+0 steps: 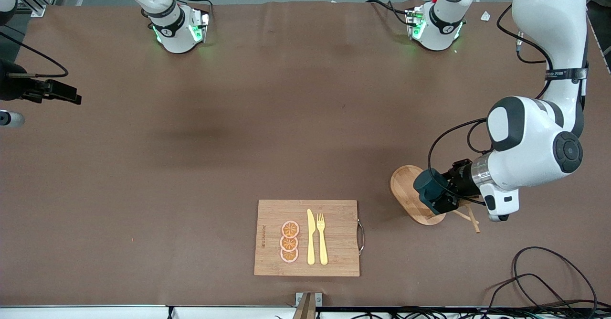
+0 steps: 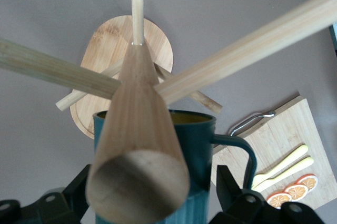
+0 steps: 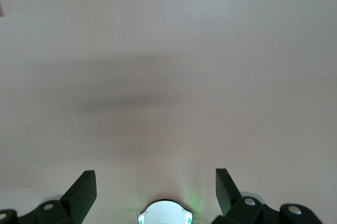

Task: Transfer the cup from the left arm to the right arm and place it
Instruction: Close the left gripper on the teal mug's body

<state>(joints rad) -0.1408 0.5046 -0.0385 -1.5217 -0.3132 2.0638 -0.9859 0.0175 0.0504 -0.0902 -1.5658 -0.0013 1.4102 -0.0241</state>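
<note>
Front view: one cup, tipped on its side, up over the oval base of one wooden rack toward the left arm's end of the table. Left gripper reaching level around the cup; open, not clamped. Wide bare tabletop through the middle. One cutting board close to the table's near edge, carrying three orange slices, one knife, one fork. Right gripper waiting over the table's edge at the right arm's end.

Left wrist view: cup crowded by the rack's crossing pegs, one peg end close over its yellow mouth, handle pointing toward the board.

Right wrist view: pincer spread wide, holding nothing, bare table beneath.
</note>
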